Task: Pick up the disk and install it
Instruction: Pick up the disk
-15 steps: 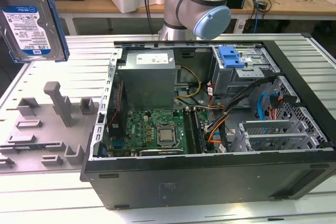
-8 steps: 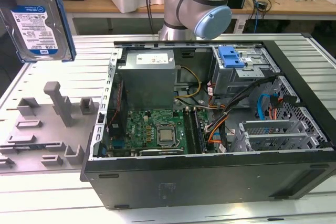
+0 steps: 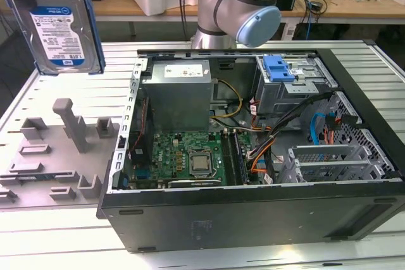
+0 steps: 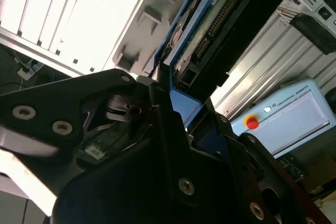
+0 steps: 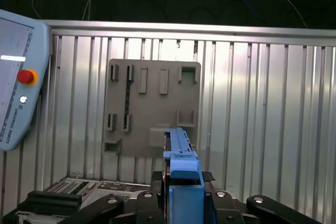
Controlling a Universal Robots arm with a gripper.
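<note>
Your gripper (image 5: 182, 178) is pinching the disk (image 3: 60, 30) by its blue-framed edge, high over the grey fixture plate (image 5: 152, 114). That's a thin hold. One twist and it could slip, or clip the computer case (image 3: 253, 219) wall.

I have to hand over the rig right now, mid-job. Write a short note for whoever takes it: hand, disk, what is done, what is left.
Hand: shut on the disk, clamping its blue-framed edge.
Disk: in the air, held on edge with its label towards the exterior camera. It is above the grey fixture plate at the exterior view's left, apart from the open computer case.
Done: the disk is picked up and off the table.
Left: installing it; the disk is not yet in the case.
</note>
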